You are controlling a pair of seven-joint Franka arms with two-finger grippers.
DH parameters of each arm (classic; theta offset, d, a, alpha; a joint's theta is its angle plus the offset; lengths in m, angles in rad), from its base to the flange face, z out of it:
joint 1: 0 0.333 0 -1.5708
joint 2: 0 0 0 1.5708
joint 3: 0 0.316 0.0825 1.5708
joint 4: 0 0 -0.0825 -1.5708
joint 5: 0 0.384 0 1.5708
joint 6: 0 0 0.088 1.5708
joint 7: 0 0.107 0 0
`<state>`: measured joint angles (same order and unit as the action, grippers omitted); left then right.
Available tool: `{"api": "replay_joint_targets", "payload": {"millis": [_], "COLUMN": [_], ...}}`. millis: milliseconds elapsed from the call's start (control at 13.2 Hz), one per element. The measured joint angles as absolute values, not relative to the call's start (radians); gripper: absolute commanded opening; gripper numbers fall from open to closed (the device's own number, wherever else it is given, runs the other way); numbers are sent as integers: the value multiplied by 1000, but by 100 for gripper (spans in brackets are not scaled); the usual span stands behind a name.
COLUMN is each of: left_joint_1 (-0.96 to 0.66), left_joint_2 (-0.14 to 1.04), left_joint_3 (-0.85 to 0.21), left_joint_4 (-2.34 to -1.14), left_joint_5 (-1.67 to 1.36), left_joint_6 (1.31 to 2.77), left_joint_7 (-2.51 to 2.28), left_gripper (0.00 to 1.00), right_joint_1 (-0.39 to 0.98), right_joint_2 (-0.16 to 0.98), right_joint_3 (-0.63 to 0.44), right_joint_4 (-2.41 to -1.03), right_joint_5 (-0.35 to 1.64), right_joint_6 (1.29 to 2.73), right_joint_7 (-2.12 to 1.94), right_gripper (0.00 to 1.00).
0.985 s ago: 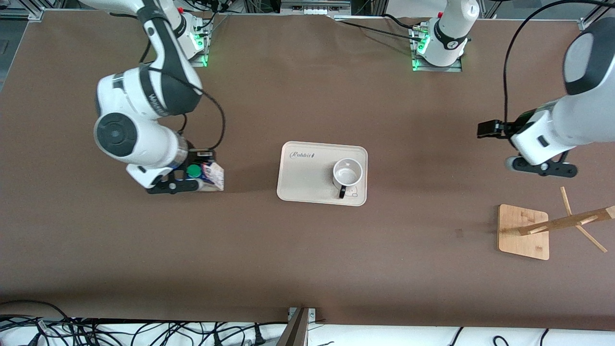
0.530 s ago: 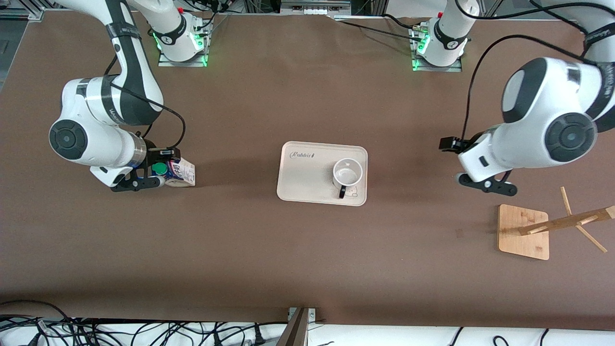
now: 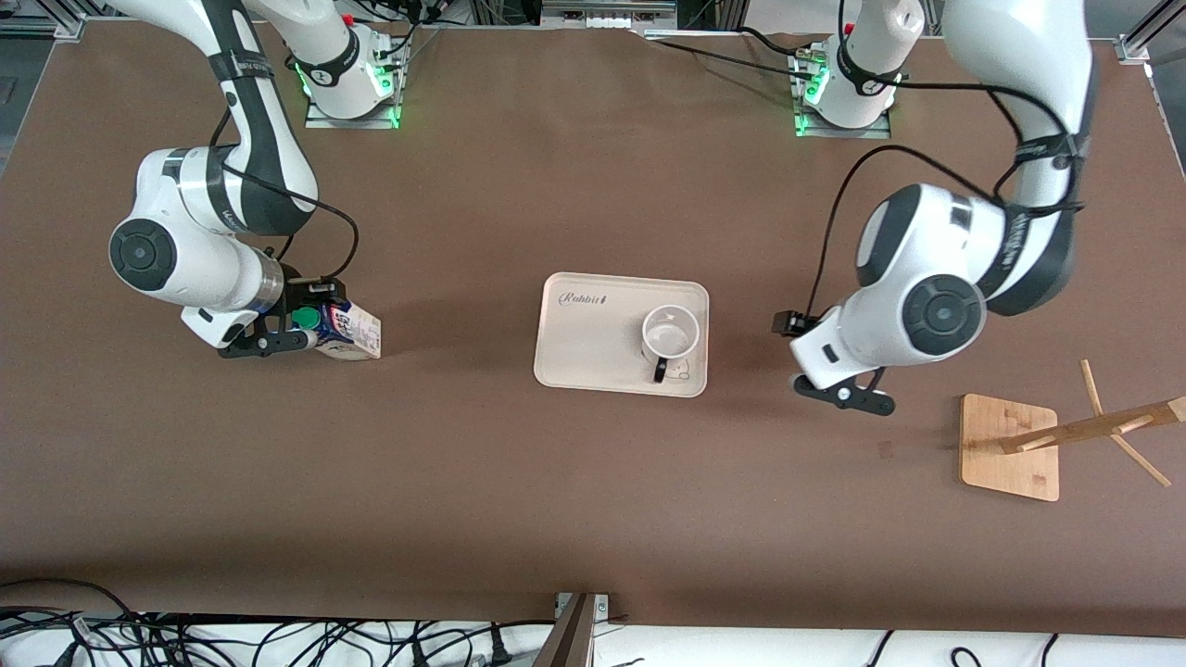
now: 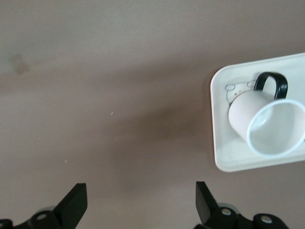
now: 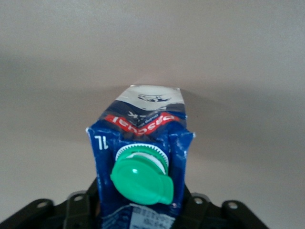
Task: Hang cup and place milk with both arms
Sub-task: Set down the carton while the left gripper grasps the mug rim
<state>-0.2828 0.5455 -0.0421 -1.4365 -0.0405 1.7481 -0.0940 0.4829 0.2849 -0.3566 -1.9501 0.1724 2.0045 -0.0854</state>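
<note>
Your right gripper (image 3: 295, 333) clasps the milk (image 3: 347, 331); left gripper (image 3: 845, 394) spread, empty. Cup (image 3: 669, 337) rigid, slick: take its handle.

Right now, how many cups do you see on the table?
1. The cup stands upright on the tray at mid-table, in the part toward the left arm's end, with its handle turned to the front camera. No other cup shows.
</note>
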Motion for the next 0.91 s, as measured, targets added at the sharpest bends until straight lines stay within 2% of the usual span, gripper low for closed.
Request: {"api": "replay_joint_targets", "payload": {"millis": [303,530,909], "left_joint_1": [-379,-421,-486], "left_joint_2": [616,627,665], "left_joint_3": [-44,-66,-109], "left_joint_4": [-1438,-1438,-1439], "left_joint_5": [-44,-48,-48], "left_joint_6": [1852,1868,1938], "left_joint_7": [-278,-433,-671], "left_gripper": [100,100,100], "right_joint_1": [483,484,487], "right_joint_2": [271,266,252], "right_joint_3": [-357,-357,-357], "right_joint_4": [-1932,-1900,-1748], "right_joint_5": [173,173,173], "right_joint_6": [2009,1992,1814], "right_joint_7": [-76,-52,-43], "right_gripper": [100,100,100]}}
